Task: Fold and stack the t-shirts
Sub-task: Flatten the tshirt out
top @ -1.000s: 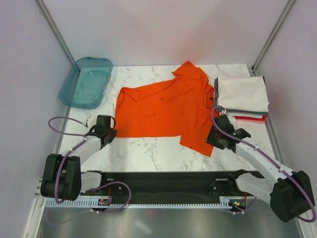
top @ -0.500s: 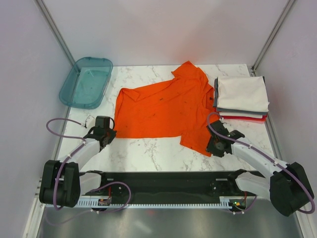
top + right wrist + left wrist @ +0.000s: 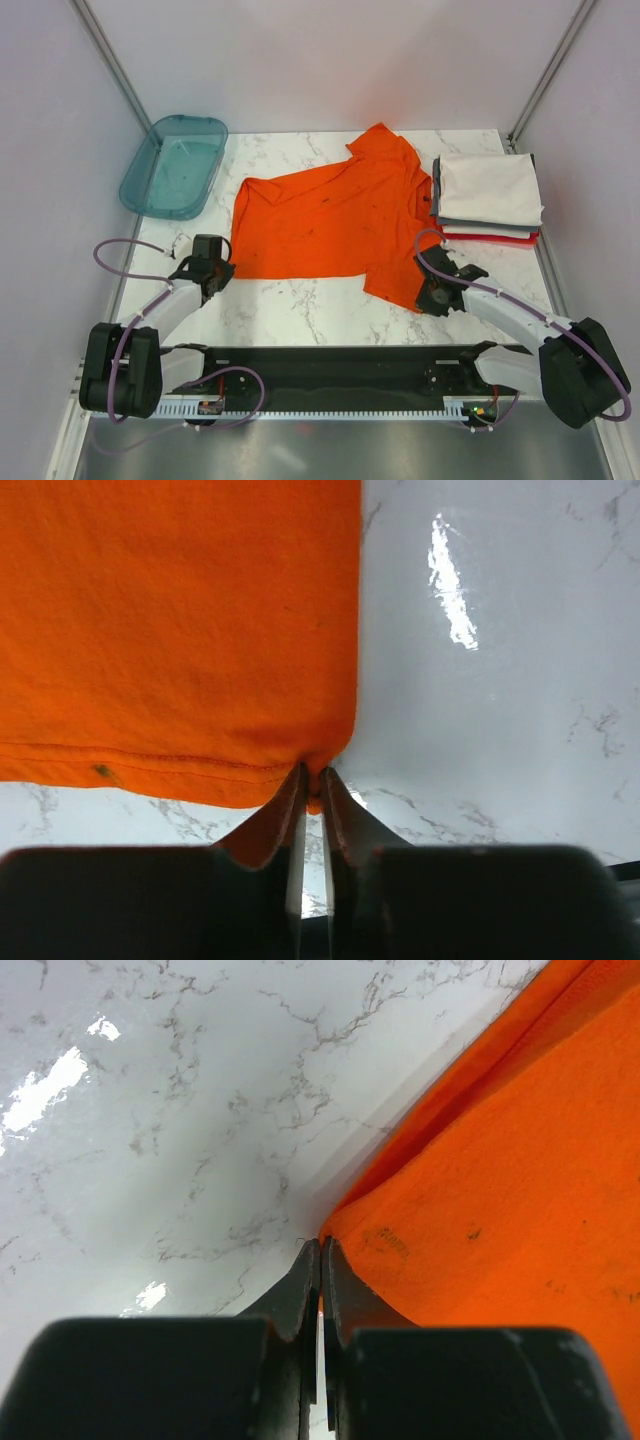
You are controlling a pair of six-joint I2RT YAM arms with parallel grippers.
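Note:
The orange t-shirt [image 3: 330, 215] lies spread flat on the marble table, collar toward the back right. My left gripper [image 3: 230, 268] is at its near left corner. In the left wrist view that gripper [image 3: 321, 1245] is shut, with the corner of the orange cloth [image 3: 500, 1190] at its tips and a sliver of orange between the jaws. My right gripper [image 3: 421, 300] is at the near right sleeve corner. In the right wrist view that gripper [image 3: 313, 776] pinches a bunched bit of the orange sleeve [image 3: 180, 630].
A stack of folded t-shirts [image 3: 488, 188] sits at the back right, white on top, grey below, red [image 3: 505, 238] at the bottom. A teal plastic tray [image 3: 175, 165] stands at the back left. Bare marble [image 3: 300, 305] lies between the shirt and the arm bases.
My right gripper has dropped nearer, to the sleeve corner of the orange t-shirt, and closed on it. The left gripper has stayed shut at the left corner.

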